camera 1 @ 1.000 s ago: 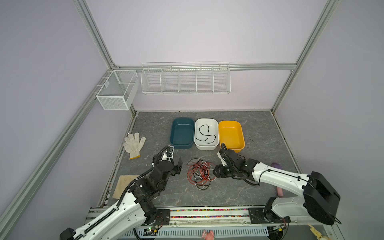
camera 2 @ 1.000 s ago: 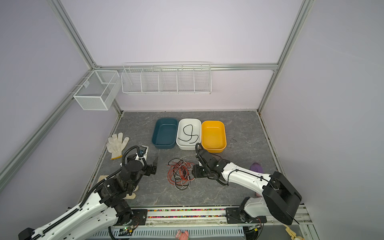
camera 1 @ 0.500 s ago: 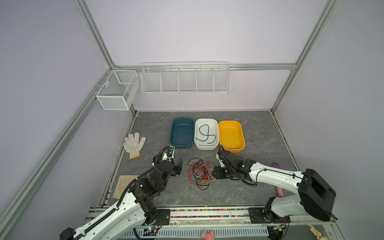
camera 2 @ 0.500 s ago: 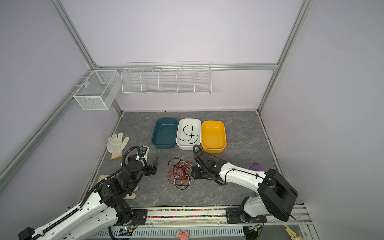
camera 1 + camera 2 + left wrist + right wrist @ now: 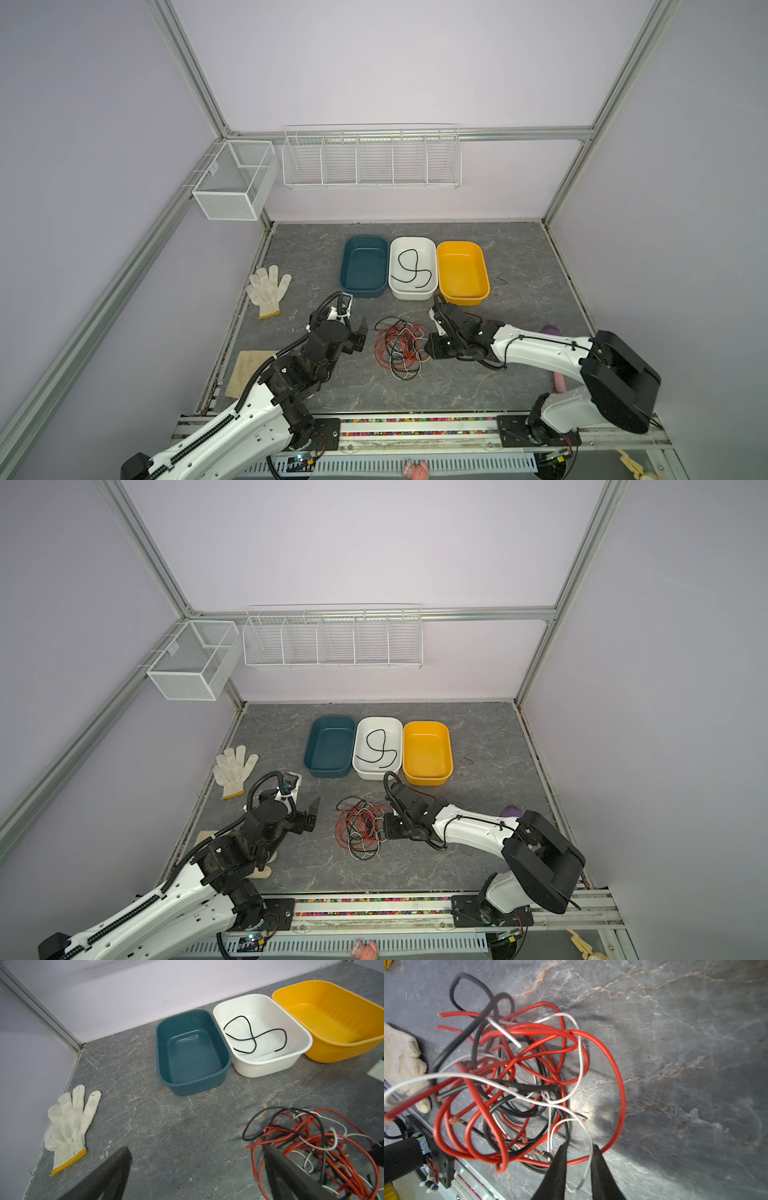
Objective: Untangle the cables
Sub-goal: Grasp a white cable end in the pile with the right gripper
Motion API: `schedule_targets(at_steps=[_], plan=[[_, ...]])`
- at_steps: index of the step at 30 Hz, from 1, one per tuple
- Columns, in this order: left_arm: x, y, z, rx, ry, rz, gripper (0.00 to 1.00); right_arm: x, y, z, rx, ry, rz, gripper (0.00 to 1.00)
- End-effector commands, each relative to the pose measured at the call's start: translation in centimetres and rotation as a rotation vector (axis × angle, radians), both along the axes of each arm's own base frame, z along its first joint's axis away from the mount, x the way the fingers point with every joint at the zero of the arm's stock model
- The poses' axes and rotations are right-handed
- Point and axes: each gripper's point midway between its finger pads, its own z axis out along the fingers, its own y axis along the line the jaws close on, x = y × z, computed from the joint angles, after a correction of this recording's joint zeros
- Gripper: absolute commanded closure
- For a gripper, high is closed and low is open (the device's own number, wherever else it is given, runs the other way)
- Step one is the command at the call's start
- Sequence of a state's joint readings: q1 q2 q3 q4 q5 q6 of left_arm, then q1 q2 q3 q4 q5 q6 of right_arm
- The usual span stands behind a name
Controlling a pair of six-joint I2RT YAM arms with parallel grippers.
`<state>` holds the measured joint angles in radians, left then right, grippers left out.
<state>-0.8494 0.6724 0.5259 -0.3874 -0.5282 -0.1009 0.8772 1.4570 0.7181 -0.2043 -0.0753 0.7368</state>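
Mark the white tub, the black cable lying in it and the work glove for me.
white tub (image 5: 268,1066), left wrist view, outer wall facing the camera.
black cable (image 5: 252,1038), left wrist view, where it crosses itself.
work glove (image 5: 68,1126), left wrist view, palm.

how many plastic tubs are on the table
3, in a row at the back: teal tub left, white tub middle, holding a black cable, yellow tub right. None seems hidden.
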Motion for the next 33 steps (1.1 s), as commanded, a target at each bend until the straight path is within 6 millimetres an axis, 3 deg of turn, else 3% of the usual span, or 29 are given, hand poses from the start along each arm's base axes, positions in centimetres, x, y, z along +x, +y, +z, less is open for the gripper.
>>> schedule_targets(at_steps=[1, 9, 16, 33], plan=[[-0.1, -0.4, 1.4, -0.019, -0.012, -0.020, 0.01, 0.0, 0.3, 0.6, 0.022, -0.016, 0.006, 0.80], [-0.1, -0.4, 1.4, -0.019, -0.012, -0.020, 0.01, 0.3, 0.9, 2.9, 0.067, -0.072, 0.033, 0.93], [0.0, -0.4, 1.4, -0.019, -0.012, -0.018, 0.01, 0.4, 0.8, 4.8, 0.090, -0.112, 0.042, 0.94], [0.0, -0.7, 1.2, -0.011, 0.001, -0.027, 0.01, 1.3, 0.3, 18.3, 0.186, -0.380, 0.103, 0.93]])
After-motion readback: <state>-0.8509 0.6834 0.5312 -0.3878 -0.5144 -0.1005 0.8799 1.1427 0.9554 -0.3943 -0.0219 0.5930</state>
